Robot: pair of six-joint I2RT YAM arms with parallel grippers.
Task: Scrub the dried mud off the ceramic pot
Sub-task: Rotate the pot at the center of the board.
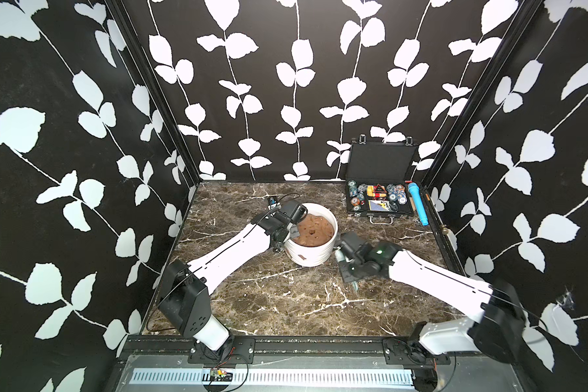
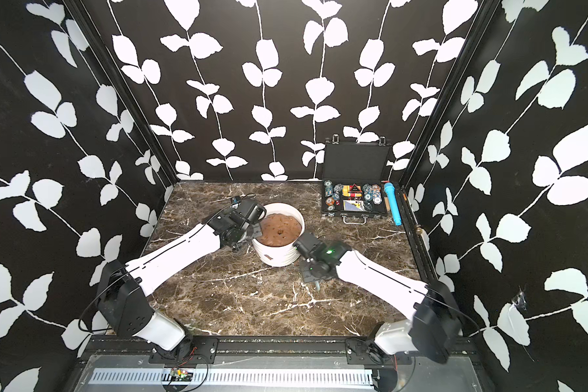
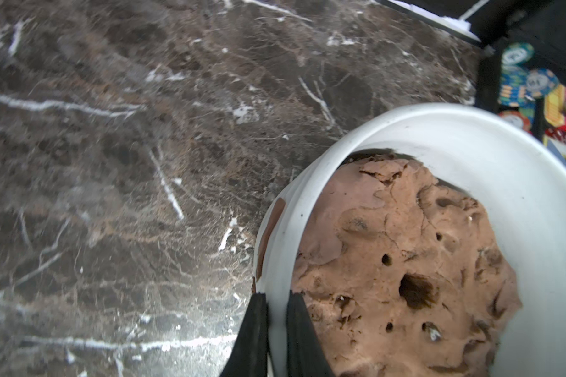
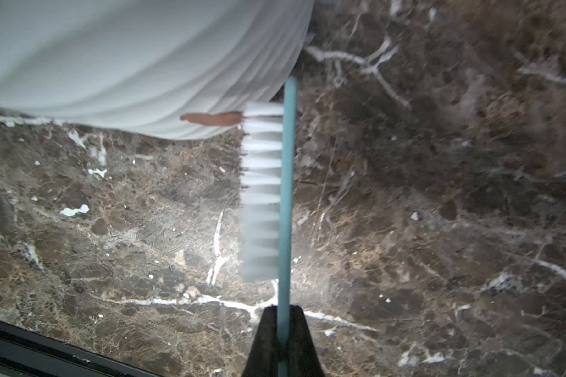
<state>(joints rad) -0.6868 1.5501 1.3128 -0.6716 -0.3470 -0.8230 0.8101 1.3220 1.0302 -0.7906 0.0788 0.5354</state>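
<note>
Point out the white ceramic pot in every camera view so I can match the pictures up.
Top view: the ceramic pot stands mid-table, between the arms.
Top view: same spot, mid-table.
Left wrist: lower right, its rim pinched by the left gripper.
Right wrist: upper left, ribbed wall only, beside the brush.
Shared landmark: the brown marble table, seen in all four.

The pot (image 1: pixel 311 253) stands mid-table (image 1: pixel 286 298), a mound (image 1: pixel 314 230) inside it. The left hand (image 3: pixel 276 295) straddles its left rim. The right hand (image 4: pixel 283 308), right of the pot, holds a brush (image 4: pixel 262 196) whose bristles touch mud (image 4: pixel 211 118) on the wall. A case (image 1: pixel 381 200) lies at the far right, with a microphone (image 1: pixel 418 203) beside it.
</note>
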